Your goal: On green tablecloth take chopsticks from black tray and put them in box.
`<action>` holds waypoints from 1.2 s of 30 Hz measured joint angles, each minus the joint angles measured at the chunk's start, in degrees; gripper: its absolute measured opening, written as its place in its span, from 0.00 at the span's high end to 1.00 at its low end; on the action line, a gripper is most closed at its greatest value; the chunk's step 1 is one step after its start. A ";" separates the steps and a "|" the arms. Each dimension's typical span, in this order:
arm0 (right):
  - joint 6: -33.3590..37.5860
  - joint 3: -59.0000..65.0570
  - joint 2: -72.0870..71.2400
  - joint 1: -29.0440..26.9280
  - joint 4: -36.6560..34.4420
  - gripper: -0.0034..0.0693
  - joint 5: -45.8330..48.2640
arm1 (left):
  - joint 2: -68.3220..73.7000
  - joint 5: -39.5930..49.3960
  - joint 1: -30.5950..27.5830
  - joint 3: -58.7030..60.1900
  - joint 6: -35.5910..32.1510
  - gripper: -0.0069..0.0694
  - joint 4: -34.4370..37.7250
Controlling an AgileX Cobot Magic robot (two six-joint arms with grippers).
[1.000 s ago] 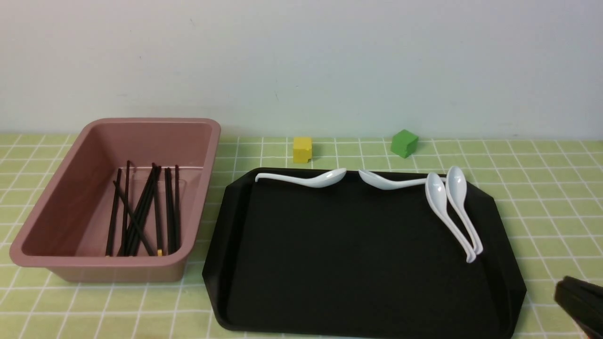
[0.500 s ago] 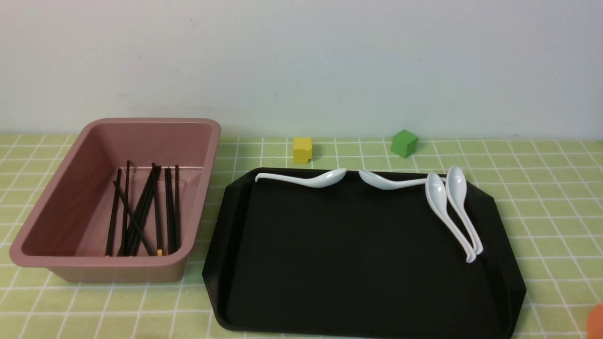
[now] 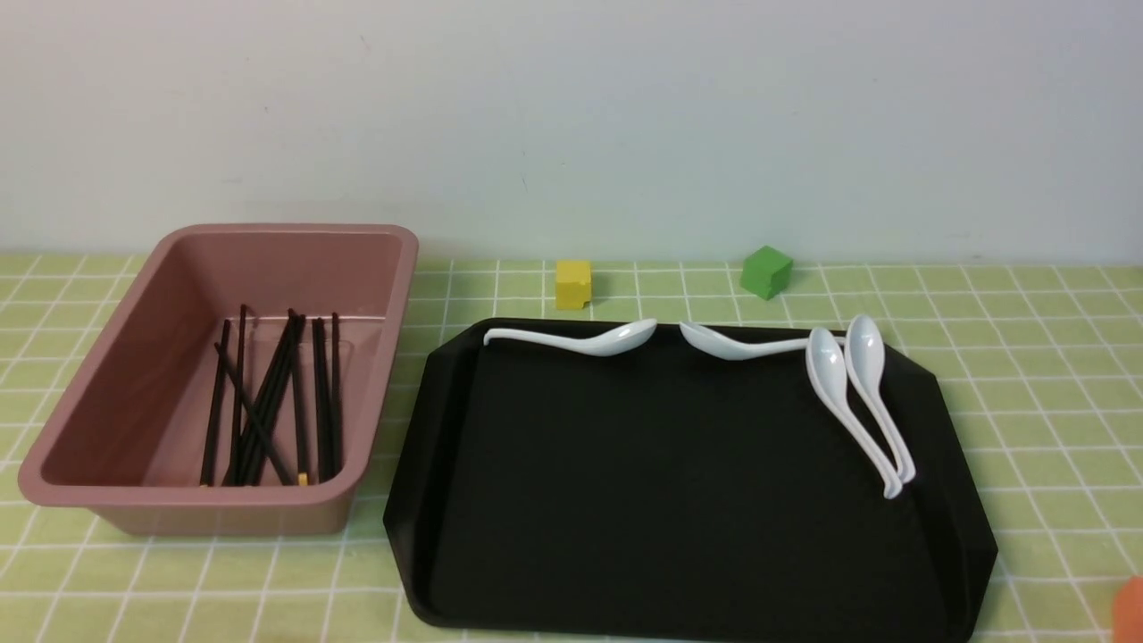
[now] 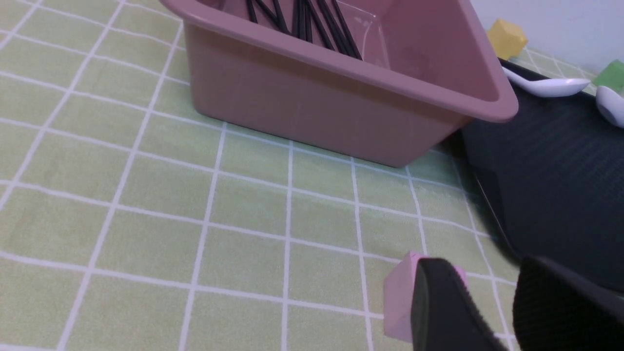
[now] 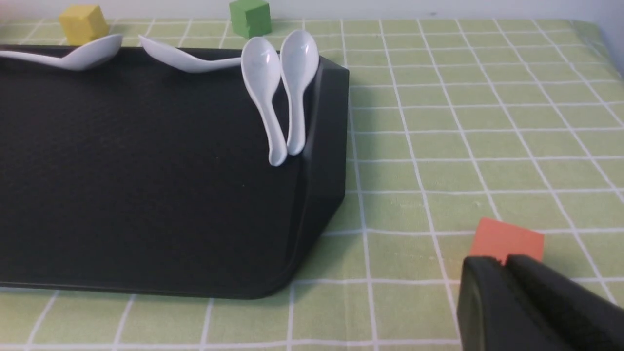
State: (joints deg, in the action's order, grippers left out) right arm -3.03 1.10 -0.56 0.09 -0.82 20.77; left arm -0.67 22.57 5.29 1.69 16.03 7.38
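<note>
— Left gripper (image 4: 487, 312)?
— Fingers slightly apart, a narrow gap between the black pads, nothing clamped; low over the green tablecloth (image 4: 146, 204), just in front of a small pink cube (image 4: 397, 297); bare cloth on the far side of the cube up to the box (image 4: 341, 102); near corner of the black tray (image 4: 560, 195) close by.

— And the right gripper (image 5: 507, 265)?
— Fingers pressed together, no gap showing, nothing between them; an orange cube (image 5: 507, 241) just beyond the tips, touching or nearly so, cannot tell which; open checked cloth on the outer side, well apart from anything; tray's right rim (image 5: 326, 146) near on the other side; in the front view only an orange sliver (image 3: 1130, 607) at the lower right edge, neither gripper seen there.

— Contents of the box?
— In the front view, deep pink box (image 3: 116, 420) on the left, just beside the tray's left edge without clearly touching; chopsticks (image 3: 268, 402) all inside, a loose crossed bundle lying lengthwise on the floor, one gold tip at the near end.

— And the tray (image 3: 679, 500)?
— No sticks on it; wide black middle bare; four white spoons only; two along the far rim (image 3: 580, 339), (image 3: 741, 344); two side by side (image 3: 862, 402) against the right rim, bowls away from the robot.

— Beyond the tray?
— Yellow cube (image 3: 573, 284) and green cube (image 3: 766, 272) on the cloth near the wall, apart from each other.
</note>
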 joint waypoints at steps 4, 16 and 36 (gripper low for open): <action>0.00 -0.04 0.00 0.00 0.00 0.85 0.05 | 0.00 0.00 0.00 0.00 0.00 0.60 0.00; 0.00 -0.04 0.00 0.00 0.00 0.84 0.11 | 0.00 0.00 0.00 0.00 0.00 0.60 0.00; 0.00 -0.04 0.00 0.00 0.00 0.80 0.14 | 0.00 0.00 0.00 0.00 0.00 0.60 0.00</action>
State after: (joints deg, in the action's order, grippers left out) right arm -3.03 1.06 -0.56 0.09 -0.82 20.92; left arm -0.67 22.57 5.29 1.69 16.03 7.38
